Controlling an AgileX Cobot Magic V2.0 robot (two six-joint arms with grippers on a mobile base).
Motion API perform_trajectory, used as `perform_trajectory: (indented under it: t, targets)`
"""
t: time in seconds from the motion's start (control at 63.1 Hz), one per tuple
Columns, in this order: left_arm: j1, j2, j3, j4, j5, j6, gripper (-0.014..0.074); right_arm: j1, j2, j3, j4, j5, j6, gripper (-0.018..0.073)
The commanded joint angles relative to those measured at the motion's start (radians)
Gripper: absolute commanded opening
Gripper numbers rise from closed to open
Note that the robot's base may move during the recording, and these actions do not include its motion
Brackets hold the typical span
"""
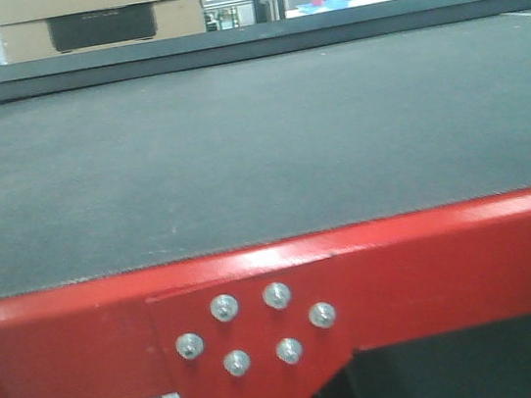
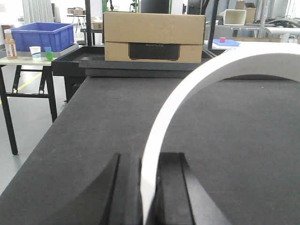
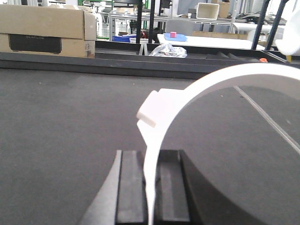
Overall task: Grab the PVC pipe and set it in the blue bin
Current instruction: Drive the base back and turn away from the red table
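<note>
The left claw [image 2: 150,157] and right claw [image 3: 150,152] each clenched a thin white curved piece [image 2: 166,117]; swinging toward the blue bin [image 2: 42,35] far ahead-left could twist it loose.

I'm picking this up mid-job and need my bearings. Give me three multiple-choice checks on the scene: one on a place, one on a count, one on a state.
1. Where is the blue bin?
A. on the side table, far left
B. on the black mat
C. on the cardboard box

2. How many bolts are on the red bracket?
A. four
B. six
C. eight

3. What state is the left gripper in?
A. wide open and empty
B. closed on a white curved piece
C. out of view

Answers:
1 A: the bin stands on the side table, off the mat.
2 B: six bolt heads ring the bracket.
3 B: the white strip runs between its two fingers.
</note>
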Motion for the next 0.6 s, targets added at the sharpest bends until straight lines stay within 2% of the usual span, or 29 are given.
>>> perform_trajectory:
  t: [0.0,0.586]
  targets:
    - [-0.002,-0.003,0.001,-0.001,-0.024,0.0,-0.0111,-0.001,-0.003,0.002,-0.009,-0.025,-0.003,-0.0168]
    - [-0.002,-0.003,0.001,-0.001,-0.024,0.0,-0.0111,-0.001,-0.003,0.002,-0.009,-0.025,-0.003,-0.0168]
